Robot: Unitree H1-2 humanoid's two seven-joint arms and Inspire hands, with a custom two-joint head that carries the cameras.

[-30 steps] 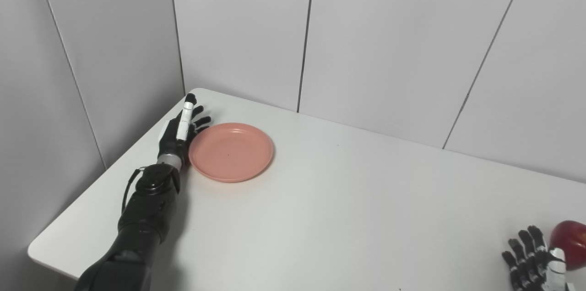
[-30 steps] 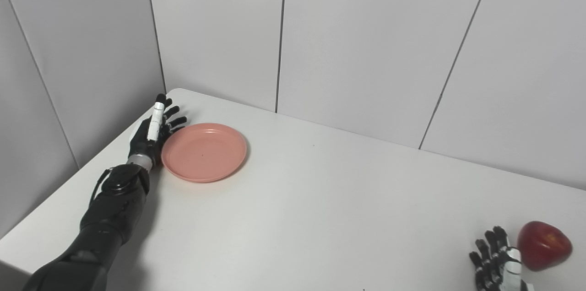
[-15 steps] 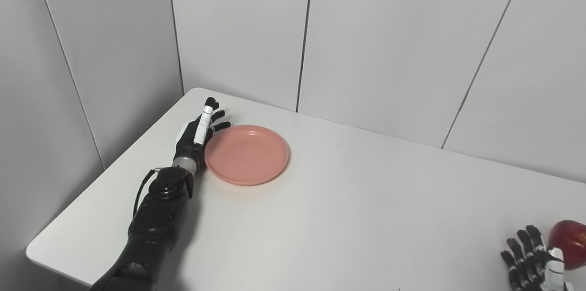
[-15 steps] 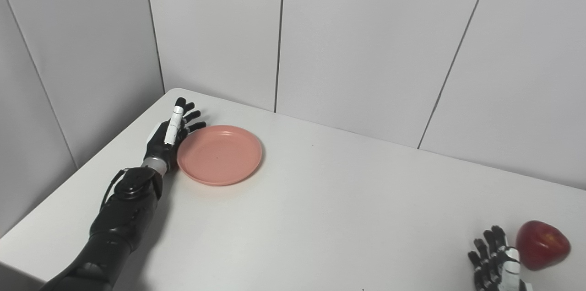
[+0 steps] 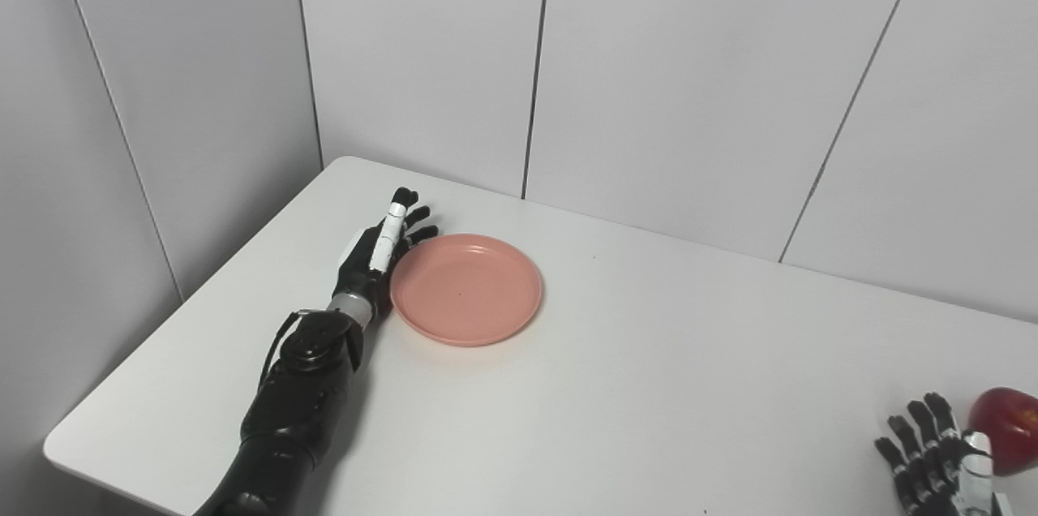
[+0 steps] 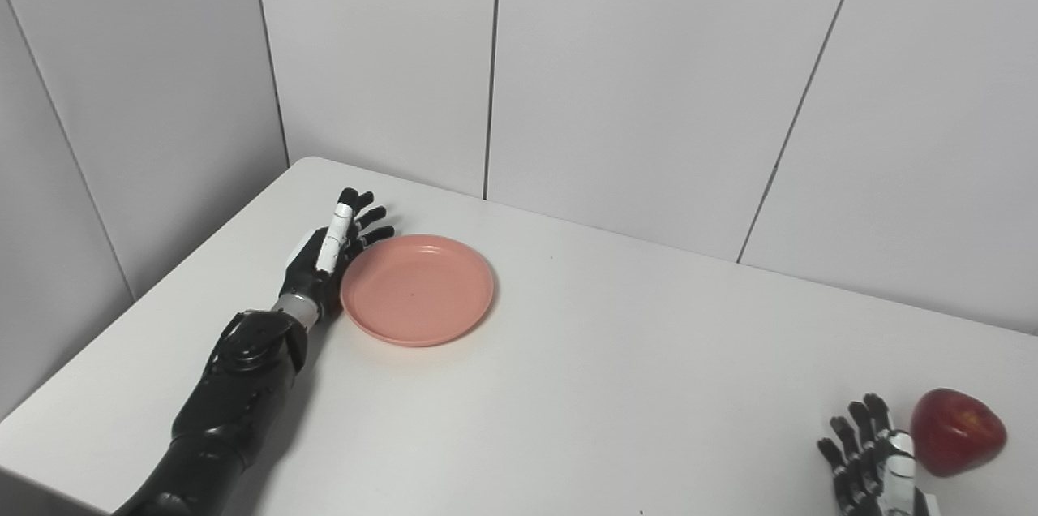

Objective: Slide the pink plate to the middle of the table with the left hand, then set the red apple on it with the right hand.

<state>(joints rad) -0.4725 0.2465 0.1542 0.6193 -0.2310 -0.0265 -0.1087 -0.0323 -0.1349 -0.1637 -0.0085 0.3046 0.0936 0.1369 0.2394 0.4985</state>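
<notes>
Plate (image 5: pixel 469 290) lies flat, round so no long axis, left of table (image 5: pixel 649 386) centre. Left hand (image 5: pixel 377 252) edge-on w/ fingers straight, slightly fanned, touching plate's left rim. Right hand (image 6: pixel 872 459) fingers spread, holding nothing, just beside apple (image 6: pixel 955 429) near right edge.

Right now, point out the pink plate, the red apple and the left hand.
pink plate (image 6: pixel 418 290), right eye view, bare centre.
red apple (image 6: pixel 957 431), right eye view, front skin.
left hand (image 6: pixel 323 256), right eye view, back of hand.
</notes>
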